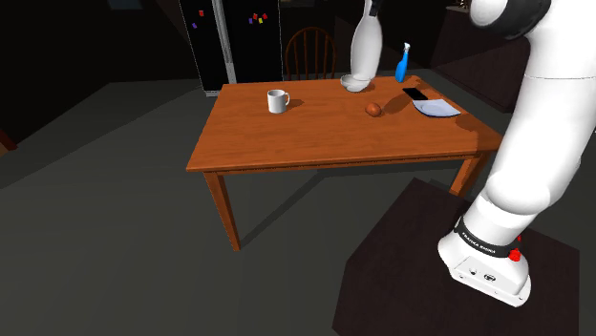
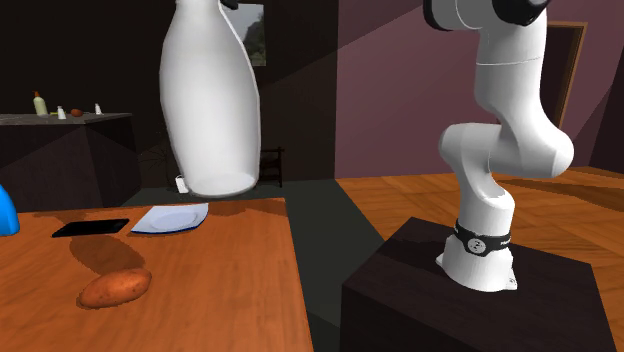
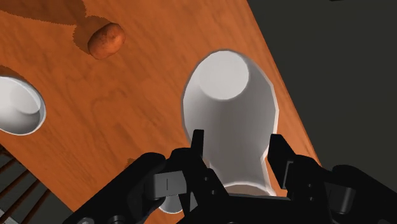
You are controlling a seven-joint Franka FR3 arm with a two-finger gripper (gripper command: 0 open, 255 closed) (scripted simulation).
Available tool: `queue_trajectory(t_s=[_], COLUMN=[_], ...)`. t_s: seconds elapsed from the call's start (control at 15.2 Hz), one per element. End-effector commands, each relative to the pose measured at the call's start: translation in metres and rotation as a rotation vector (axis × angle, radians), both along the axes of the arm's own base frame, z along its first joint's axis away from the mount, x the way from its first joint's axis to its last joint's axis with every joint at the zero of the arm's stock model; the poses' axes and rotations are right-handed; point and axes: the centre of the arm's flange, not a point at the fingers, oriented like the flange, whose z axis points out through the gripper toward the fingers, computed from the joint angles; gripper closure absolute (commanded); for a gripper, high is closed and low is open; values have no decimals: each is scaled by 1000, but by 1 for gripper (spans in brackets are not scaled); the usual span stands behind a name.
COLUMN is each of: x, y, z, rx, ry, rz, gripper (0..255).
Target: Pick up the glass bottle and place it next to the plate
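Plate (image 1: 436,108), pale and flat, lies by the counter's (image 1: 315,134) edge at the shoulder view's right. A black phone (image 1: 416,94) sits just behind it and a brown potato (image 1: 373,109) toward the middle. The bare wood between them leaves room for a set-down, I judge. Toward the near edge, the white bottle (image 3: 232,108) hangs clear of the wood, a white bowl (image 1: 353,83) well away by the far edge. The hand (image 3: 236,143) is clamped on its neck, likely so that it passes over the low things. Its long axis is near upright, neck up, base toward the counter.
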Motion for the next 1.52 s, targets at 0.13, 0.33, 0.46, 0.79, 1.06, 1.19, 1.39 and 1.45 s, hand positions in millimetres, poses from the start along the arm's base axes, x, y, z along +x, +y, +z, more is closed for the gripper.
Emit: queue_trajectory(t_s=[0.13,0.33,0.46,0.79,1.06,1.19,1.39,1.45], x=[0,-5,-13,-34,-52,-60,-73,-77], y=[0,-10,-31,-82,-123,-143,-174,-184], z=[22,22,8,-28,-57,-71,-93,-100], rx=[0,0,0,0,0,0,0,0], ry=[0,0,0,0,0,0,0,0], rz=[1,1,1,1,1,1,1,1], gripper=[255,255,255,255,255,255,255,255])
